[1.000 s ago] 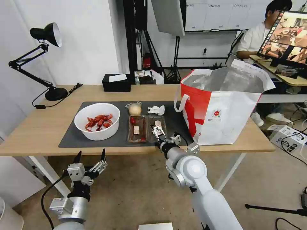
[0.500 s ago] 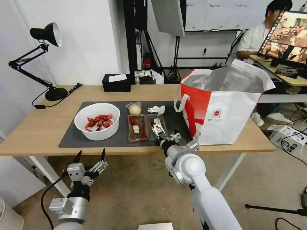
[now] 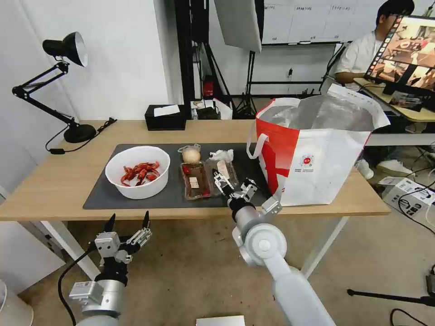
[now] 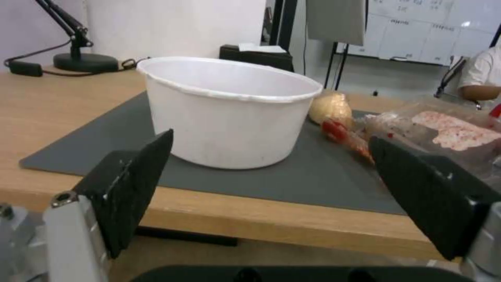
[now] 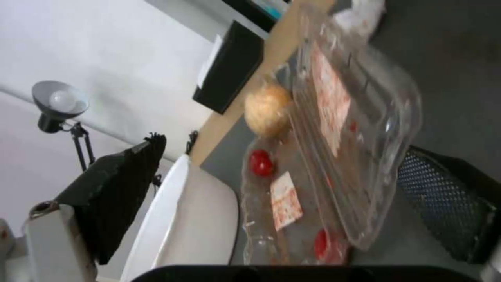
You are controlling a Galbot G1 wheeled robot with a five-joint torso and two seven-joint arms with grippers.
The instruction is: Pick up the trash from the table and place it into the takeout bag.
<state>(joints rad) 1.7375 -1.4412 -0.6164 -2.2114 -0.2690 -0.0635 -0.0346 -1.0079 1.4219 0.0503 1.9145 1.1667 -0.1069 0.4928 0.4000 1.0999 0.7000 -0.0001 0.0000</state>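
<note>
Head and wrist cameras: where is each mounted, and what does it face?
Head view: above, facing down at the table; left gripper hangs below its edge, right gripper over the mat.
Left wrist view: near the table edge, facing the white bowl between its fingers.
Right wrist view: over the clear trays.
All three share the bowl and trays.

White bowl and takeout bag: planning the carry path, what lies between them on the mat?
In the head view, two clear trays, with the right tool at the nearer one.
</note>
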